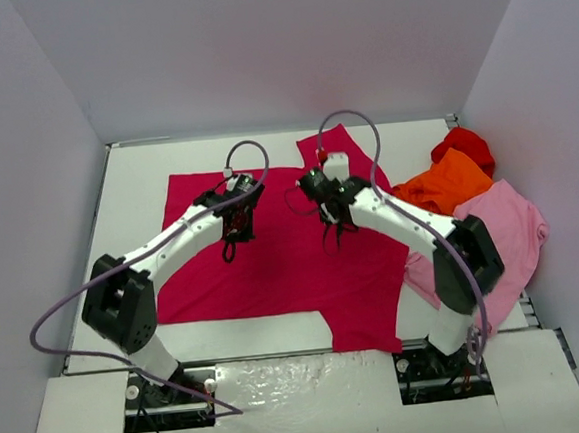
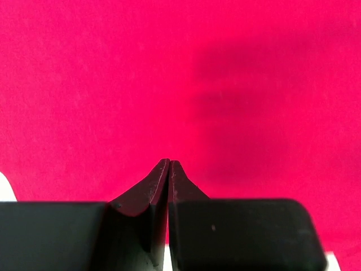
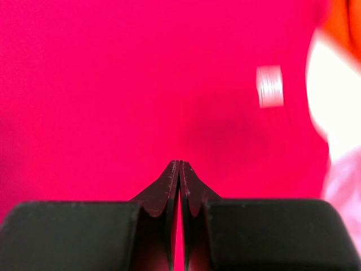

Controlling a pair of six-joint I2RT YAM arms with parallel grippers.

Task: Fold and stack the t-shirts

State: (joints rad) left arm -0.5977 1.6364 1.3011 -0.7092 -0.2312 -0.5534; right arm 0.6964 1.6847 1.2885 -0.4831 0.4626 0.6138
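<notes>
Raspberry-red shirt [image 1: 274, 268] lies flat, left gripper [image 2: 170, 162] and right gripper [image 3: 179, 164] over it with tips pressed together, orange shirt [image 1: 447, 184] and pink shirt [image 1: 509, 221] at 3 o'clock.

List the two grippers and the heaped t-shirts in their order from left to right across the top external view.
left gripper → right gripper → orange t-shirt → pale pink t-shirt

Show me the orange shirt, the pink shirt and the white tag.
orange shirt [image 1: 449, 184], top view, middle of its bunched cloth.
pink shirt [image 1: 511, 221], top view, its flat middle part.
white tag [image 3: 269, 86], right wrist view, centre of the blurred tag.
</notes>
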